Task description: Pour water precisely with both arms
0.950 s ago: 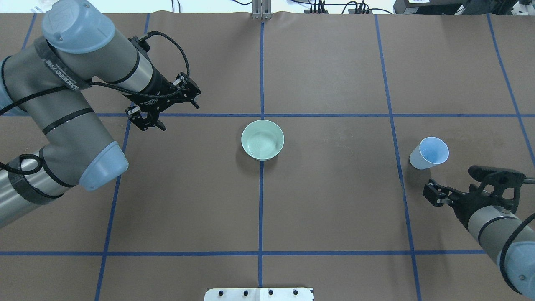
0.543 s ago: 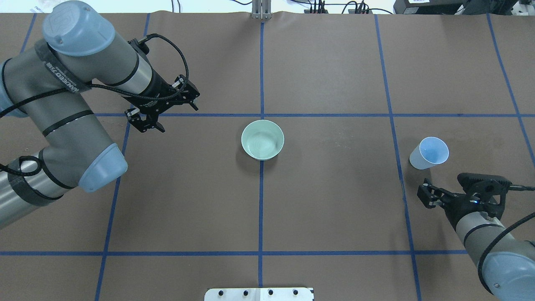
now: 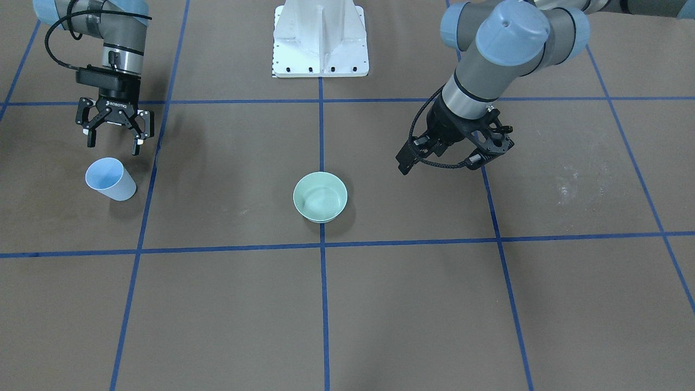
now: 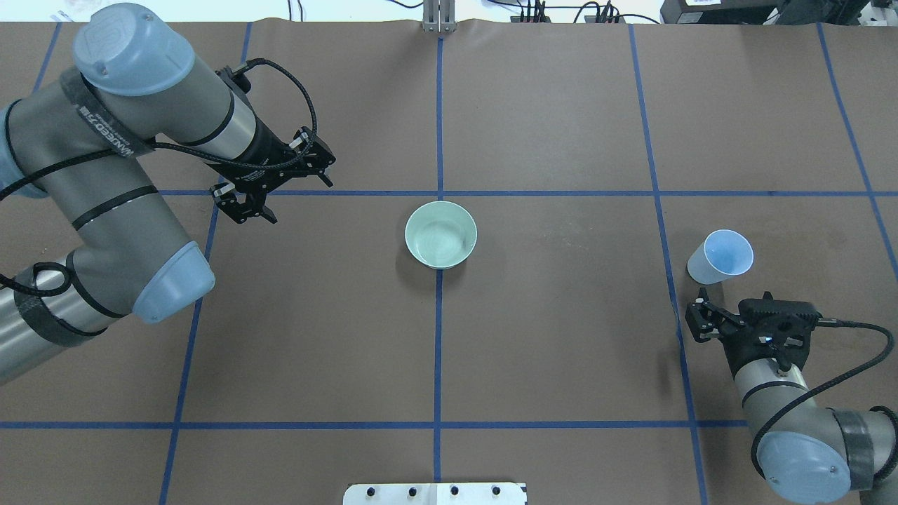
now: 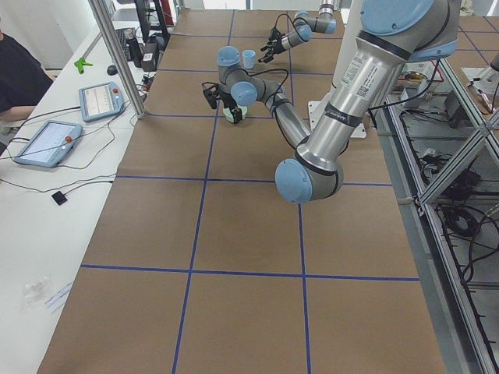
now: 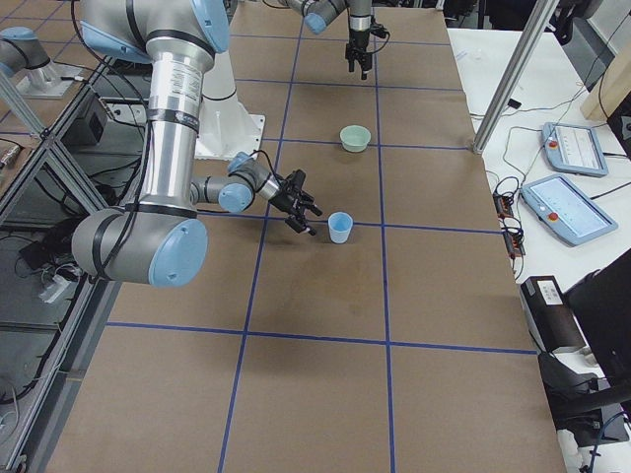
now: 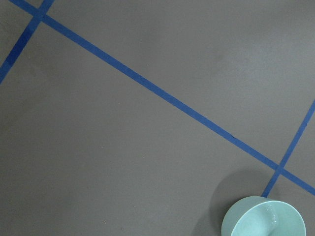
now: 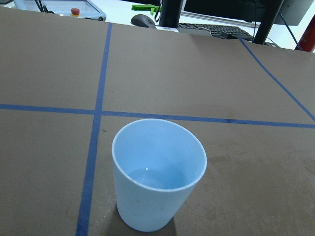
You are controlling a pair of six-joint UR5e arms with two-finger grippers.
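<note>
A light blue cup [image 4: 720, 257] stands upright at the table's right side. The right wrist view shows the cup [image 8: 157, 172] with no water to be seen in it. My right gripper [image 3: 112, 147] is open and empty. It hovers just short of the cup [image 3: 111, 179] on the robot's side, apart from it. A pale green bowl [image 4: 440, 234] sits at the table's middle. My left gripper [image 4: 298, 200] is open and empty, well to the left of the bowl. I cannot tell whether the bowl holds water.
The brown table [image 4: 561, 351] carries a blue tape grid. The white pedestal base [image 3: 320, 38] stands at the robot's edge. The bowl shows at the left wrist view's bottom right corner [image 7: 263, 219]. Tablets, cables and a keyboard lie on the operators' bench [image 6: 562, 187].
My right arm has swung its wrist round and the open gripper has moved a little left, closer beside the cup. My left arm has hardly moved.
</note>
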